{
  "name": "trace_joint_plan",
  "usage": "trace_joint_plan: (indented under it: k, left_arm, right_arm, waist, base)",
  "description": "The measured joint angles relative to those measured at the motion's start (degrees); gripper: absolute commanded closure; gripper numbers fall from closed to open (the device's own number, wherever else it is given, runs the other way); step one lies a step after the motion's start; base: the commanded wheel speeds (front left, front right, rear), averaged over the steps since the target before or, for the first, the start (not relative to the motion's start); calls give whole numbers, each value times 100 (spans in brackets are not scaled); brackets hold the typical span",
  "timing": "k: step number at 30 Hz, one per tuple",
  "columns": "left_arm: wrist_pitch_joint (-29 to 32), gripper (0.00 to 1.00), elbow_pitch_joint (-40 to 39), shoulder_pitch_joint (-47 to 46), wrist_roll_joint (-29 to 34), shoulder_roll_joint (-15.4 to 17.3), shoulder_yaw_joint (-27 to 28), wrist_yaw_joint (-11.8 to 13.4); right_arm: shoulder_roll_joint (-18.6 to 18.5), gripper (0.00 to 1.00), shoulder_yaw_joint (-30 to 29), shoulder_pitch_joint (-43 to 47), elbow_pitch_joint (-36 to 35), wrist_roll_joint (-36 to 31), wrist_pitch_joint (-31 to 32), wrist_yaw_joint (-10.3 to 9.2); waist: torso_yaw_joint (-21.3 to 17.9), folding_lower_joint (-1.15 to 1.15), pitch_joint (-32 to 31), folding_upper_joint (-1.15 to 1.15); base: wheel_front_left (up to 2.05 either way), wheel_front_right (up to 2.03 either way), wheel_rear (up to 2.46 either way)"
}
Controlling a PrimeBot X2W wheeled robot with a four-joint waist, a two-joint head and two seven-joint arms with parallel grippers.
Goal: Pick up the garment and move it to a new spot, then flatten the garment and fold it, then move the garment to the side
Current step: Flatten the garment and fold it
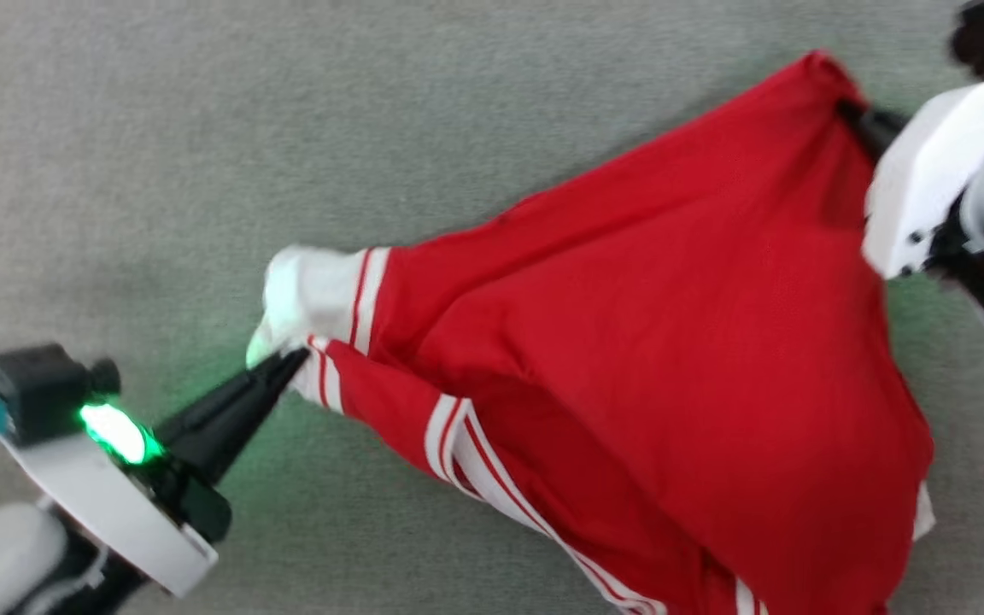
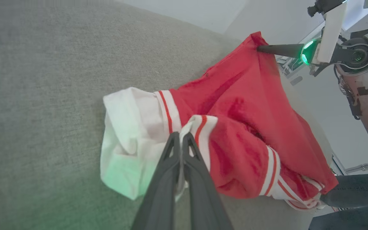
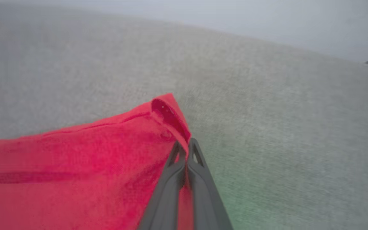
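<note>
The left gripper point(image 1: 290, 362) was clamped shut on the garment point(image 1: 671, 342), its jaws pressed together where a white sleeve point(image 2: 129, 127) met the striped trim point(image 2: 168, 111). The right gripper point(image 1: 858, 118) was closed as tightly on a red corner at the far end, with cloth caught between its jaws. Between the two grips the garment ran slantwise across the grey surface point(image 1: 202, 128). It was bunched and creased at the sleeve end, and its red body spread wide toward the near edge.
</note>
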Motion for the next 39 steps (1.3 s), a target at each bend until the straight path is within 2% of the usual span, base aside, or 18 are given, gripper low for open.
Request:
trace_joint_plan:
  k: [5, 11, 14, 17, 21, 25, 28, 31, 35, 39]
  left_arm:
    - [181, 100, -55, -1058, -407, 257, -247, 0]
    - [834, 100, 705, -3108, -1218, 102, 187, 0]
    - [1319, 100, 1418, -4156, -1376, -112, 389, 0]
    - [1551, 100, 2112, -5166, -1357, -323, 626, -1]
    - [1455, 100, 3080, -6408, -1225, -738, 905, -1]
    - [1263, 100, 3512, -7273, -1078, -1051, 989, -2]
    - [1190, 100, 3582, -7377, -1272, -1140, 996, -2]
    - [1202, 100, 3461, -7082, -1392, -1066, 861, -1]
    - [971, 100, 3016, -5863, -1733, -828, 670, 0]
    - [495, 100, 2401, -4452, -2090, -558, 636, 0]
  right_arm:
    - [347, 100, -635, -416, 98, -250, -543, 0]
    - [805, 100, -1406, -1580, 401, -817, -1107, -1]
    - [883, 100, -1844, -2364, 550, -1122, -1544, 0]
    - [879, 100, -2054, -3155, 903, -1092, -2054, 0]
    - [916, 100, -2206, -3972, 1376, -1078, -2774, 2]
    - [912, 100, -2352, -4542, 1805, -1209, -3367, 3]
    - [912, 100, -2357, -4772, 2256, -1250, -3582, 5]
    - [900, 100, -2226, -4693, 2648, -1277, -3668, 2]
    - [907, 100, -1926, -4055, 3074, -1088, -3723, 1]
    - [883, 100, -1523, -3194, 3164, -949, -3675, 0]
  waist:
    - [-224, 0, -42, 0]
    - [-368, 0, 214, 0]
    - [-427, 0, 414, 0]
    - [-512, 0, 594, 0]
    - [-696, 0, 712, 0]
    - [-839, 0, 725, 0]
    - [-859, 0, 658, 0]
    - [-824, 0, 622, 0]
    - [-814, 0, 554, 0]
    - [-817, 0, 466, 0]
  base:
    - [0, 0, 0]
    - [0, 0, 0]
    - [0, 0, 0]
    - [0, 0, 0]
    - [0, 0, 0]
    - [0, 0, 0]
    - [0, 0, 0]
    - [0, 0, 0]
    - [0, 0, 0]
    - [0, 0, 0]
